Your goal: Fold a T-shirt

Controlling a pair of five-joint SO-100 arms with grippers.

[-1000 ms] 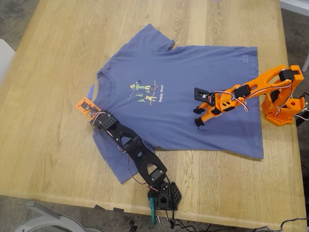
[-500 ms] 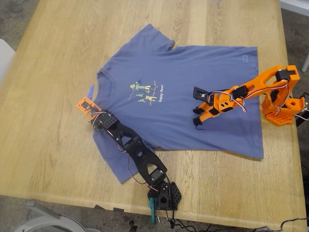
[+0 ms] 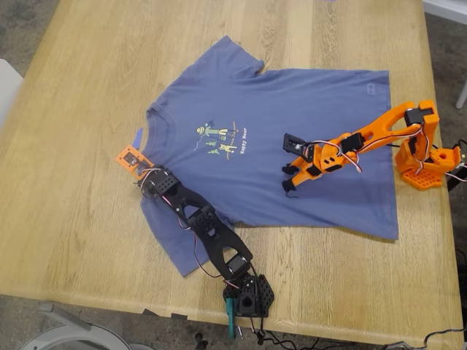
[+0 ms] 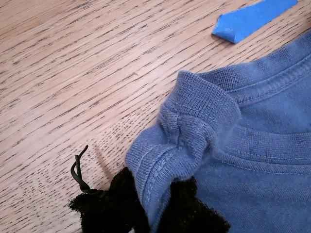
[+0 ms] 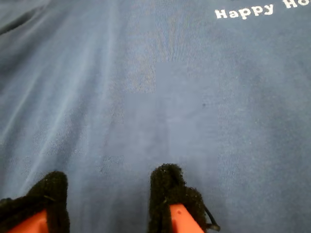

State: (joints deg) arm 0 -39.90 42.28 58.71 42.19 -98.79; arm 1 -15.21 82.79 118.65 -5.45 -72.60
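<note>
While bunched, T-shirt (image 4: 194, 141) collar between hand (image 4: 146, 211) pads.

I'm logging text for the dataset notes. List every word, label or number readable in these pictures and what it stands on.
"Happy Ho": pale letters on the T-shirt chest in the second wrist view; the last word runs off the frame.
The yellow line beside the cartoon figures in the exterior view: too small to read.
The small mark near the hem: too small to read.

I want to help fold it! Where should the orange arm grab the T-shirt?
Probably the bottom hem of the T-shirt, at the exterior view's right. That edge lies flat and free on the table, so a jaw can slide under from outside. My second tool hovers open over smooth mid-cloth, where nothing sticks up.
</note>
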